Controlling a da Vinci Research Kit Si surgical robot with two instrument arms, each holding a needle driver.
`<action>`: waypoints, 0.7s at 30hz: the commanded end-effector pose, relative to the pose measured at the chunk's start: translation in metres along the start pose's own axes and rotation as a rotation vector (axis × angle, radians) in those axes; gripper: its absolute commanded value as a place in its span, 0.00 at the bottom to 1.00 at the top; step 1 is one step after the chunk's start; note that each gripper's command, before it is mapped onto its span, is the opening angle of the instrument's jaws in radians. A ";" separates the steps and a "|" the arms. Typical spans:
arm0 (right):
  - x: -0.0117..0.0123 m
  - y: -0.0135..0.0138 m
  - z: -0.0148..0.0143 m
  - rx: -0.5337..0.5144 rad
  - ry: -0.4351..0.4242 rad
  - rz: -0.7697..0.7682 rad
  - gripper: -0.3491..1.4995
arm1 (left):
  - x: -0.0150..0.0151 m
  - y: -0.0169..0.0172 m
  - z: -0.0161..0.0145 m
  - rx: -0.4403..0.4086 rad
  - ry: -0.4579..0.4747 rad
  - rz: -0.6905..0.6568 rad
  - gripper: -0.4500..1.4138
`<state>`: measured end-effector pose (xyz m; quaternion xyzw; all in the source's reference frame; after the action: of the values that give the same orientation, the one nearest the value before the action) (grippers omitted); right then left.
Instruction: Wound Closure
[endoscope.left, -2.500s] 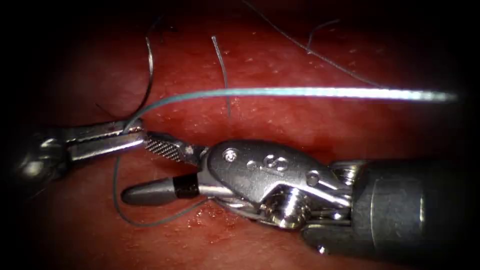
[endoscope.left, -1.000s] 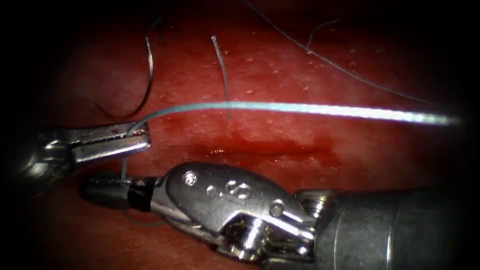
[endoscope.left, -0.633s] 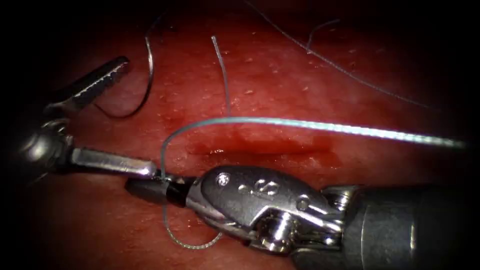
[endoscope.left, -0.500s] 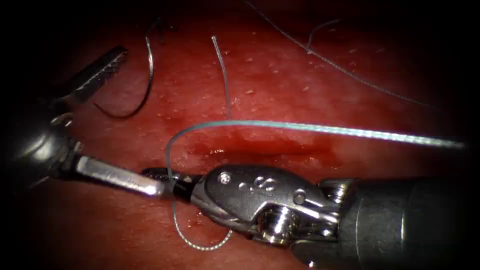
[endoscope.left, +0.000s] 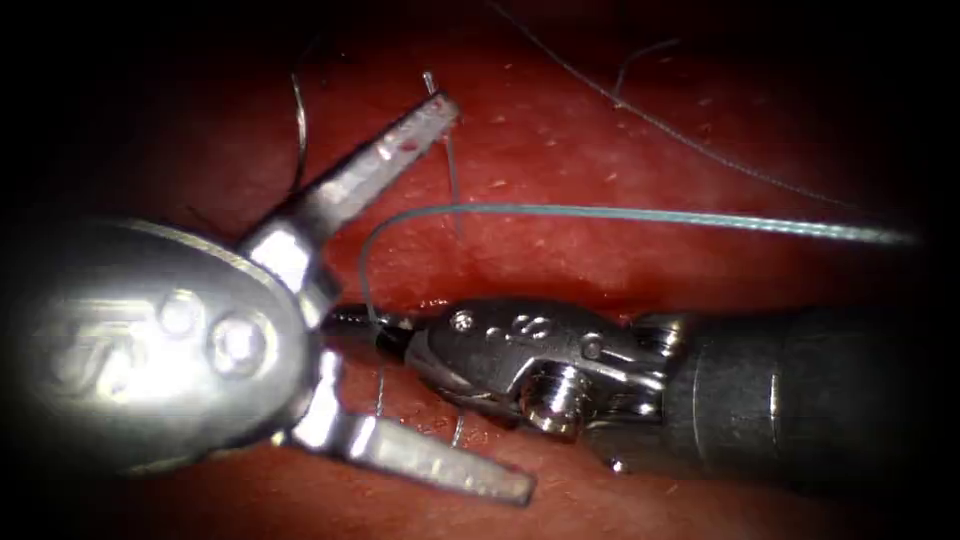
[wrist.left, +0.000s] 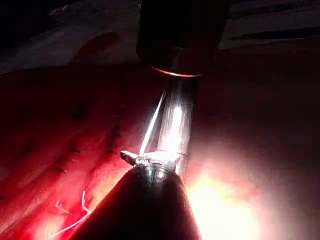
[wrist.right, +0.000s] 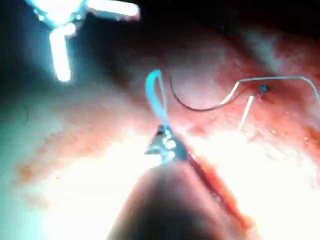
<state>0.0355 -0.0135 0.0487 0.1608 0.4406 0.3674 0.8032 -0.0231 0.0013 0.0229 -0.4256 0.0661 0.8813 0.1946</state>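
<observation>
Since half a second ago we see the left tool (endoscope.left: 400, 290) has swung in much closer to the endoscope, its wrist now large at the left, and its jaws have spread wider still, one reaching up over the tissue and the other down toward the bottom edge. They hold nothing.

We find the needle (endoscope.left: 299, 130) lying free on the tissue (endoscope.left: 600, 150) at the upper left, a thin dark curve partly hidden behind the left tool's upper jaw; neither tool grips it, and we cannot tell whether its tip sits in the tissue. In the right wrist view we take the dark arc (wrist.right: 192, 104) resting on the surface for the same needle.

From the right tool's jaws the thread (endoscope.left: 640, 215) rises in a short bend and then runs as one pale strand across to the right edge. We see the right tool (endoscope.left: 365, 320) closed on that thread at its tip, between the left tool's two spread jaws. A further bit of thread (endoscope.left: 457, 432) curls below the right tool's wrist.

The cut (endoscope.left: 430, 300) shows as a wet dark-red line just above the right tool, with red fluid (endoscope.left: 640, 280) along it. A short cut end of thread (endoscope.left: 452, 185) stands above the long strand, and a loose thread (endoscope.left: 700, 140) lies toward the upper right.
</observation>
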 end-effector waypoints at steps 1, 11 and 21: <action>-0.0002 -0.0005 0.0009 0.000 0.000 0.000 0.00 | 0.0005 -0.0001 0.0011 0.017 -0.009 0.017 0.69; -0.0002 -0.0012 0.0012 -0.004 -0.002 -0.010 0.00 | 0.0006 -0.0007 0.0050 0.104 -0.093 0.104 0.53; -0.0001 -0.0011 0.0013 -0.006 -0.005 -0.015 0.00 | -0.0004 0.0006 0.0068 0.096 -0.199 0.211 0.40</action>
<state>0.0366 -0.0140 0.0484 0.1554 0.4386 0.3631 0.8072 -0.0276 0.0023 0.0273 -0.3098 0.1376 0.9334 0.1174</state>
